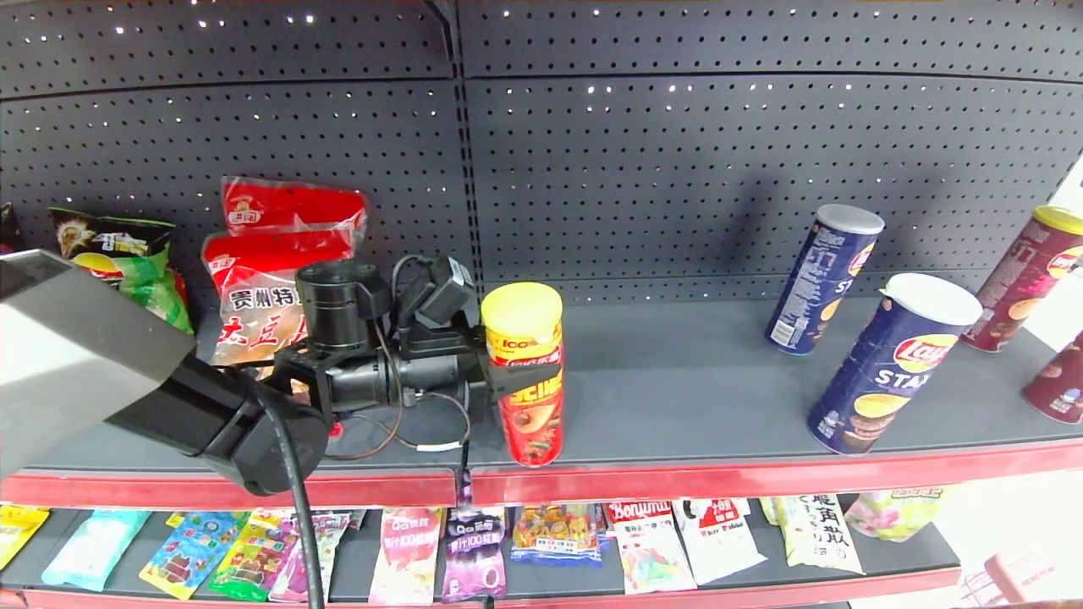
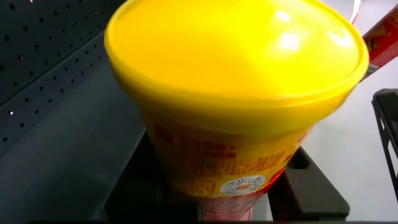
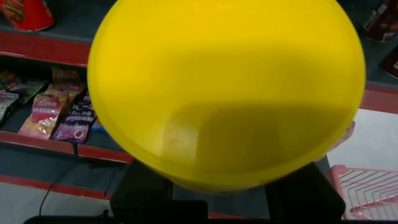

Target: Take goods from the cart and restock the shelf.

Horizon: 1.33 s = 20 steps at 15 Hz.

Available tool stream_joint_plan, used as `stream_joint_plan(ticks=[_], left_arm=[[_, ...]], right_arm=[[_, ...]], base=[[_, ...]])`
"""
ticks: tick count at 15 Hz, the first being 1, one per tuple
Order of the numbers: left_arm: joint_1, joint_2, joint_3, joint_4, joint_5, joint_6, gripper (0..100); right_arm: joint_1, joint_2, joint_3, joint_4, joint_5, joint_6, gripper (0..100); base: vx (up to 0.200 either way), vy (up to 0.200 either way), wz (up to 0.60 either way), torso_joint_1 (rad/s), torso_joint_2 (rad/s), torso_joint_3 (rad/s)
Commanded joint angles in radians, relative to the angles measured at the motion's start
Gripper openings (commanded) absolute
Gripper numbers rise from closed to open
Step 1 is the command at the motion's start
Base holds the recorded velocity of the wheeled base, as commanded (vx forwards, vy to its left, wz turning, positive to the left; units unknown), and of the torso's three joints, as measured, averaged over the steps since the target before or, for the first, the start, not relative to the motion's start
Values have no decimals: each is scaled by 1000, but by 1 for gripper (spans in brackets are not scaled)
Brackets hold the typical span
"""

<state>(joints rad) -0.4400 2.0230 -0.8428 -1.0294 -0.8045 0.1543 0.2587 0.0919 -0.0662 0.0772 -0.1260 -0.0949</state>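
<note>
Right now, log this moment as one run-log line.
left gripper: shut on red can, upright at shelf front edge | right gripper: shut on second can, yellow lid | stage: placing

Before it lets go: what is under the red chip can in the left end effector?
The grey shelf board, just behind its red front lip. The red chip can covers its own footing, so full contact cannot be told.

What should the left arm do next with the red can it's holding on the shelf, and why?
Probably slide the can a little deeper before letting go. The left pincer grips it upright, and its base seems to sit right by the red lip at the front, with bare shelf behind it. Released there, it might tip off.
</note>
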Motion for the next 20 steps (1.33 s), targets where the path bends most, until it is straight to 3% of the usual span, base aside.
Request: stream_joint_plan(ticks=[1, 13, 14, 20], left_arm=[[0, -1, 4, 5, 2, -1, 0], [-3, 2, 7, 18, 19, -16, 0], [-3, 3, 4, 18, 19, -16, 100], [-2, -7, 11, 9, 16, -19, 100]], right_arm=[[1, 2, 0, -1, 0, 0, 0], [2, 0, 0, -1, 0, 0, 0], [1, 2, 0, -1, 0, 0, 0], [1, 2, 0, 1, 0, 0, 0]], base=[[0, 0, 0, 0, 0, 0], [0, 0, 0, 0, 0, 0], [0, 0, 0, 0, 0, 0], [0, 0, 0, 0, 0, 0]])
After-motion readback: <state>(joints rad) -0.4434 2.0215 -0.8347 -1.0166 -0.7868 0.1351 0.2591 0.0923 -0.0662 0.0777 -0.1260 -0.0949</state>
